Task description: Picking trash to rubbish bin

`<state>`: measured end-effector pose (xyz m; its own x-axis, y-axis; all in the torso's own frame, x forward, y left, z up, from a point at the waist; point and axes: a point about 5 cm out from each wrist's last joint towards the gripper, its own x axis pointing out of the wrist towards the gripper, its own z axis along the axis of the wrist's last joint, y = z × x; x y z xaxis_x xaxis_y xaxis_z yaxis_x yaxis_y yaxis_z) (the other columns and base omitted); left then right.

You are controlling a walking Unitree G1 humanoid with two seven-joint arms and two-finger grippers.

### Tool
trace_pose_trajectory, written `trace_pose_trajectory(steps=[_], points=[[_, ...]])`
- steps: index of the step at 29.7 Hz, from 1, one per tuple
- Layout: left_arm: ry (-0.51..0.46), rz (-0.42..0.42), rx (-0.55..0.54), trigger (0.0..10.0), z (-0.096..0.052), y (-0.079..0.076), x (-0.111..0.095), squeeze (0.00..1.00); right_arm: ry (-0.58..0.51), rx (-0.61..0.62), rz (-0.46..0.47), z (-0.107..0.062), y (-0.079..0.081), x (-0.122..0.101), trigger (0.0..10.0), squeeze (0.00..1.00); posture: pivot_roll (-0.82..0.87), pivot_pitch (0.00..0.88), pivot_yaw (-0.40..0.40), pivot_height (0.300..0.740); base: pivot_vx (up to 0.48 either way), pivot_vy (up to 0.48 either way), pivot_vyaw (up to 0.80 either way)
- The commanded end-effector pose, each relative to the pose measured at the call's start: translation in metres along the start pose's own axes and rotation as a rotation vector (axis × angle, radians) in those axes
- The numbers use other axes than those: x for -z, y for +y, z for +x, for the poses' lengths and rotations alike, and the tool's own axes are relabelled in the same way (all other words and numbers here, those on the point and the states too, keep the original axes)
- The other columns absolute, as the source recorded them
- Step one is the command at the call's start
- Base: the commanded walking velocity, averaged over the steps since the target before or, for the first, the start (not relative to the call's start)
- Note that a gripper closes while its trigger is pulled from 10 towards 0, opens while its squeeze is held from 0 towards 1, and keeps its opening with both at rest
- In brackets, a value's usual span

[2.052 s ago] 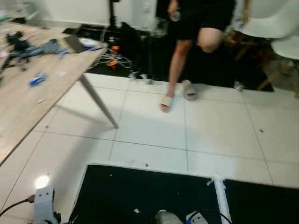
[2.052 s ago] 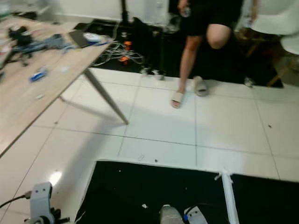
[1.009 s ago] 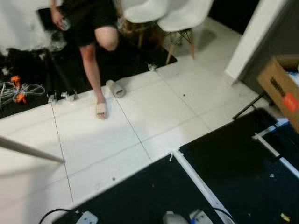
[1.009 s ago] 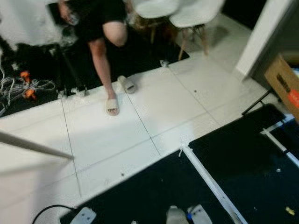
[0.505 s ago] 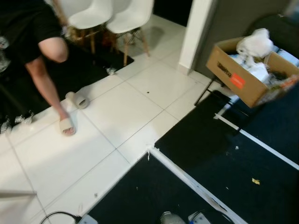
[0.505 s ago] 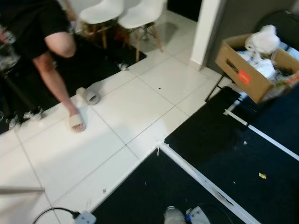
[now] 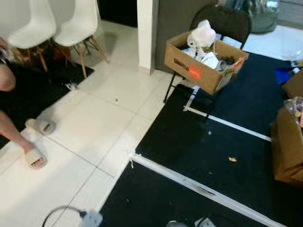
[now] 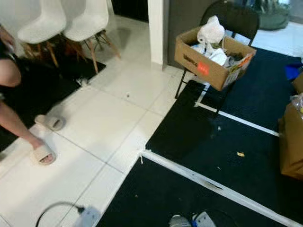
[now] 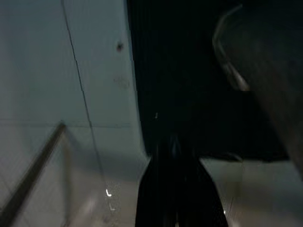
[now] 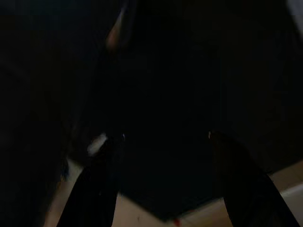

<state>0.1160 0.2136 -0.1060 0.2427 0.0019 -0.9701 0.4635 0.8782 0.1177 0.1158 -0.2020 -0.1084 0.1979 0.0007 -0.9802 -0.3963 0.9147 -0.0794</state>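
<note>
Yellow, light and probably crumpled, the scrap (image 7: pixel 232 159) lies on the black mat (image 7: pixel 246 156) well short of the box (image 7: pixel 203 64), so I'd pinch its middle; left gripper (image 9: pixel 176 142) closed and empty, right gripper (image 10: pixel 163 139) spread, both pointing down and moving.

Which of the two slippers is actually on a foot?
The nearer slipper, worn on the person's foot on the white tile. The other slipper lies empty just beyond it, by the black mat's edge.
</note>
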Motion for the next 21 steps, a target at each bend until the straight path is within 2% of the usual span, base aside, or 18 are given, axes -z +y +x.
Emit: trace_pose_trajectory(steps=[1,6,8,9,11,12,15,16,18,21], points=[[0.047,-0.002,0.009,10.0,0.0002,-0.0052,0.0122,0.00,0.022,-0.018,0.012,0.0009,0.0056,0.0082,10.0,0.00,-0.02,0.081,0.036,0.740,0.000,0.000,-0.80],[0.050,-0.002,-0.002,10.0,0.0002,-0.0049,0.0133,0.00,-0.002,0.003,0.030,0.0009,0.0048,0.0069,10.0,0.00,-0.02,0.074,0.034,0.740,0.000,0.000,-0.79],[0.049,-0.003,-0.021,10.0,0.0001,-0.0036,0.0136,0.00,-0.030,0.026,0.118,0.0011,0.0047,0.0070,10.0,0.00,-0.02,0.074,0.034,0.740,0.000,0.000,-0.79],[0.049,-0.003,-0.021,10.0,0.0001,-0.0036,0.0136,0.00,-0.030,0.026,0.118,0.0011,0.0047,0.0070,10.0,0.00,-0.02,0.074,0.034,0.740,0.000,0.000,-0.79],[0.043,-0.048,-0.051,10.0,-0.0002,-0.0015,0.0144,0.00,-0.061,0.042,0.277,0.0014,0.0063,0.0090,10.0,0.00,-0.01,0.073,0.036,0.740,0.000,0.000,-0.79],[0.043,-0.048,-0.051,10.0,-0.0002,-0.0015,0.0144,0.00,-0.061,0.042,0.277,0.0014,0.0063,0.0090,10.0,0.00,-0.01,0.073,0.036,0.740,0.000,0.000,-0.80],[0.041,-0.056,-0.064,10.0,-0.0003,-0.0006,0.0149,0.00,-0.070,0.044,0.400,0.0017,0.0084,0.0110,10.0,0.00,-0.01,0.073,0.036,0.740,0.000,0.000,-0.80],[0.041,-0.056,-0.064,10.0,-0.0003,-0.0006,0.0149,0.00,-0.070,0.044,0.400,0.0017,0.0084,0.0110,10.0,0.00,-0.01,0.073,0.036,0.740,0.000,0.000,-0.80],[0.042,-0.047,-0.067,10.0,-0.0003,-0.0009,0.0153,0.00,-0.074,0.043,0.459,0.0019,0.0096,0.0119,10.0,0.00,-0.01,0.073,0.036,0.740,0.000,0.000,-0.79],[0.042,-0.045,-0.069,10.0,-0.0002,-0.0013,0.0155,0.00,-0.074,0.045,0.469,0.0019,0.0097,0.0124,10.0,0.00,-0.01,0.078,0.035,0.740,0.000,0.000,-0.79]])
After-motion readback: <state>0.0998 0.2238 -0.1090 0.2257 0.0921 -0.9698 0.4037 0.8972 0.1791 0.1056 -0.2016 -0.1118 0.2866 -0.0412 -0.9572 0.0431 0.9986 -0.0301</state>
